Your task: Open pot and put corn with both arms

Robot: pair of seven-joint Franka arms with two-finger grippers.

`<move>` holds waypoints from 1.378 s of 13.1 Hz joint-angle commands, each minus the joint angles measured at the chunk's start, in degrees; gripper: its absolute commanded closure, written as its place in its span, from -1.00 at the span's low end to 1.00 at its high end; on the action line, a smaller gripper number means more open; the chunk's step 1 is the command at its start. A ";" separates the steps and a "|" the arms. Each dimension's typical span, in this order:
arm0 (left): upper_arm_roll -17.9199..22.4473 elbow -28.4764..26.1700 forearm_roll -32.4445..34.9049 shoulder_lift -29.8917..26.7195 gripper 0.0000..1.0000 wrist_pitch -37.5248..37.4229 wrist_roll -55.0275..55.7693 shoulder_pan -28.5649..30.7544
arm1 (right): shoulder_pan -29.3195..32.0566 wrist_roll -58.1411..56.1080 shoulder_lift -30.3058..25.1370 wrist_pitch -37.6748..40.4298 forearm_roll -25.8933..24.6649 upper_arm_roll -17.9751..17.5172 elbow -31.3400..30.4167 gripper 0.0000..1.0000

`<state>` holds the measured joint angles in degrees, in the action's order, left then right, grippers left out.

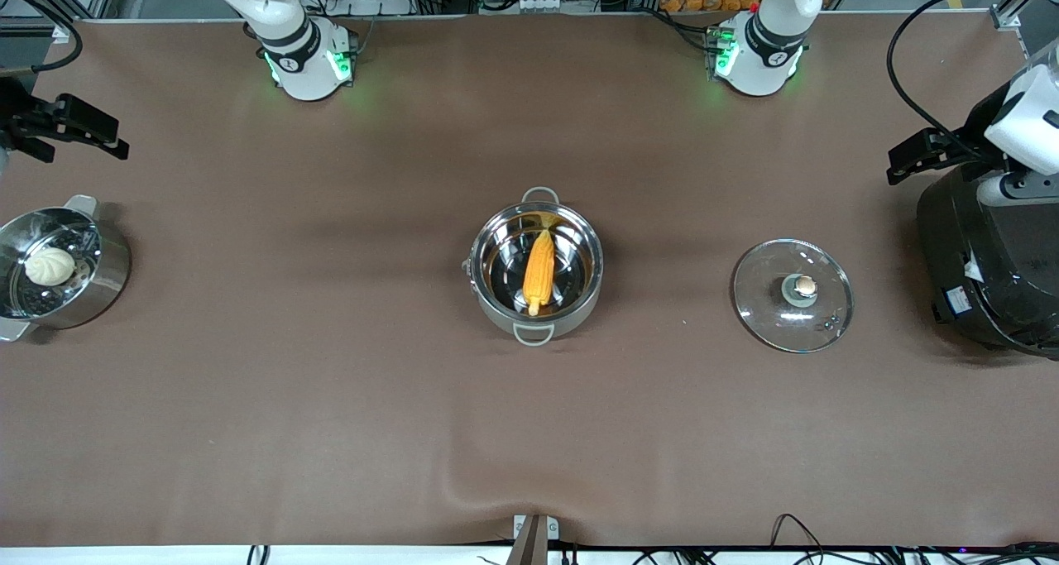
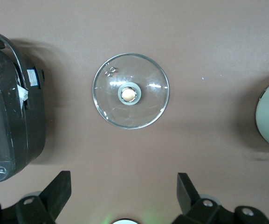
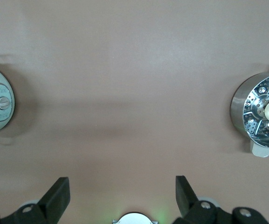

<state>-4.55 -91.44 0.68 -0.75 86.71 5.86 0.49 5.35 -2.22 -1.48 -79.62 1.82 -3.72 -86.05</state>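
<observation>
Beside pot [image 1: 505, 308], glass lid [image 1: 793, 295], rice cooker [image 1: 984, 275], hands wide apart.

corn [image 1: 539, 272] in pot [image 1: 496, 296], lid [image 1: 793, 295] beside

Bare cloth between pot [image 1: 536, 269] and lid [image 1: 793, 294]

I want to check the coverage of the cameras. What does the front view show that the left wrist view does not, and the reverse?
Only the front view shows the corn lying in the open pot, and the steamer pot with a bun.

Only the left wrist view shows the buttons on the black rice cooker.

Both show the glass lid lying knob up beside the black rice cooker.
</observation>
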 commanded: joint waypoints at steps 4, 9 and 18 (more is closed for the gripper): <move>0.16 0.39 -0.77 -1.01 -1.00 -1.11 -1.03 0.48 | 1.15 0.81 -0.98 -0.18 -0.15 -1.11 -0.17 -1.00; 0.33 0.82 -0.77 -1.10 -1.00 -1.72 -1.03 0.74 | 1.41 0.73 -0.98 -0.18 -0.15 -0.93 -0.17 -1.00; 0.33 1.27 -0.85 -1.10 -1.00 -1.90 -1.03 0.66 | 1.41 0.73 -1.07 -0.10 -0.15 -0.85 -0.17 -1.00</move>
<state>-4.15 -90.49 0.68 -1.22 85.88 5.74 0.81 5.37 -2.18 -1.49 -79.92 1.82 -3.72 -86.04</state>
